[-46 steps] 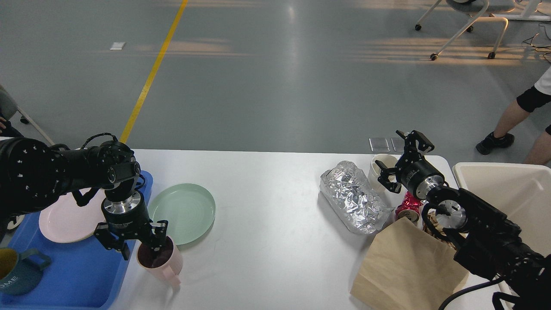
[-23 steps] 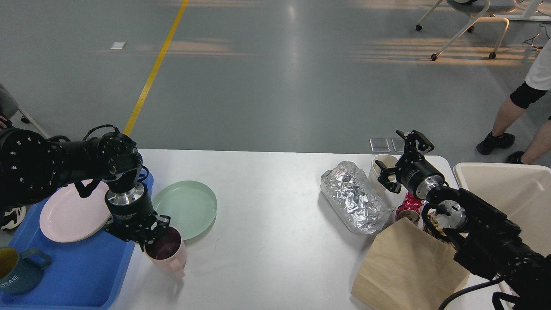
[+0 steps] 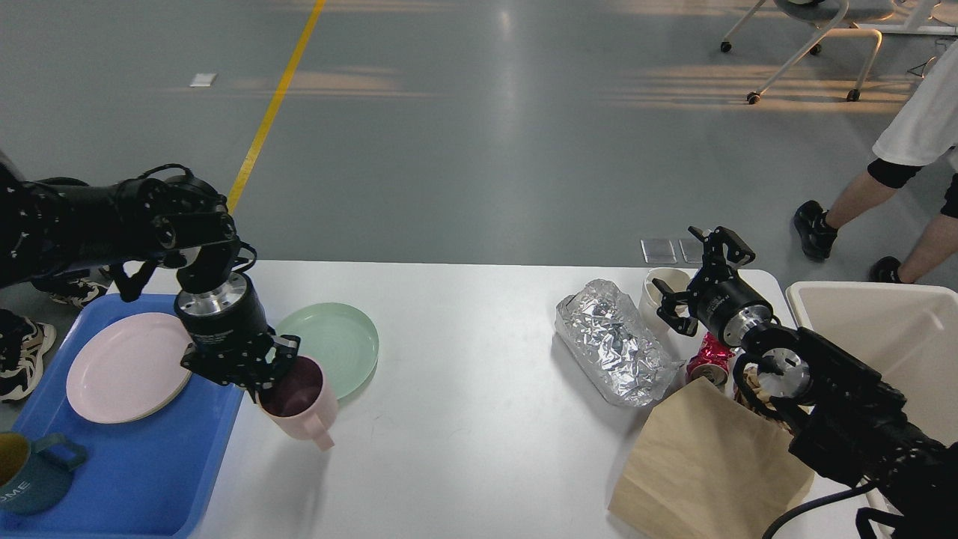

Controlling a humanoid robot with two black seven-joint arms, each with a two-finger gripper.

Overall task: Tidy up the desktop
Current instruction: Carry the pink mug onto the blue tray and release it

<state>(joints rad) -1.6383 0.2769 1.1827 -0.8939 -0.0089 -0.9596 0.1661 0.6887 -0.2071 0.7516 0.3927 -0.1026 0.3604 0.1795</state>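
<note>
The white desktop [image 3: 464, 419] fills the lower part of the head view. My left gripper [image 3: 266, 374] is shut on the rim of a pink mug [image 3: 307, 408] and holds it tilted, just above the table, in front of a green plate [image 3: 337, 344]. A blue tray [image 3: 135, 464] at the left holds a pink plate [image 3: 123, 367] and a teal mug [image 3: 30, 479]. My right gripper [image 3: 692, 277] is open beside a white cup [image 3: 657, 288] at the far right and holds nothing.
A crumpled foil parcel [image 3: 614, 344], a red can [image 3: 711, 359] and a brown paper bag [image 3: 703, 464] lie at the right. A beige bin [image 3: 898, 337] stands past the table's right edge. A person's legs [image 3: 846, 202] are beyond it.
My left gripper has risen and moved right and away from me with the pink mug in it. The right arm has not moved. The person at the far right has stepped left.
</note>
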